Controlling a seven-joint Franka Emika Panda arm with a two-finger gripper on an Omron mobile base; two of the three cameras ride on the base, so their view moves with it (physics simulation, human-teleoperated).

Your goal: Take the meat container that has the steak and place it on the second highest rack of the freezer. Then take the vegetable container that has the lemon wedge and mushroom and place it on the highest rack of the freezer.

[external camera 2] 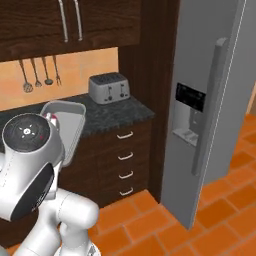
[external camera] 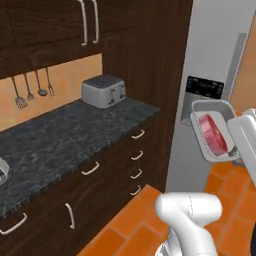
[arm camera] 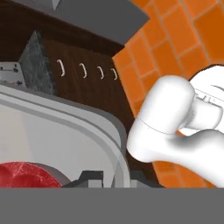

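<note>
The tray [external camera: 216, 131] is up in the air, well off the counter [external camera: 55, 140], tipped steeply so its open face shows toward the left base camera, and the steak [external camera: 214, 133] sits inside it, a red-pink slab with a paler edge, leaning with the tilt. From that camera the tray hangs right in front of the freezer [external camera: 210, 60], overlapping the lower part of the dark dispenser panel [external camera: 204, 87]; the freezer door is open, its long grey handle [external camera 2: 209, 105] running down the front. In the right base view the same tray [external camera 2: 70, 125] peeks out from behind the arm's big round joint, rim up, in front of the counter edge, with a sliver of red just visible at the joint. The hand view looks along the tray's floor [arm camera: 57, 144]: the rounded rim curves past on the right, the steak [arm camera: 28, 176] lies low at the left, and the dark finger tips [arm camera: 89, 179] sit right at the rim, clenched tight on the tray's edge. Beyond the rim there, dark drawers with small pale handles [arm camera: 82, 70] and the orange floor tiles [arm camera: 175, 35] show. Back on the counter the toaster [external camera: 104, 91] stands by the wall, with utensils [external camera: 32, 87] hanging on the orange backsplash above the dark stone top
</note>
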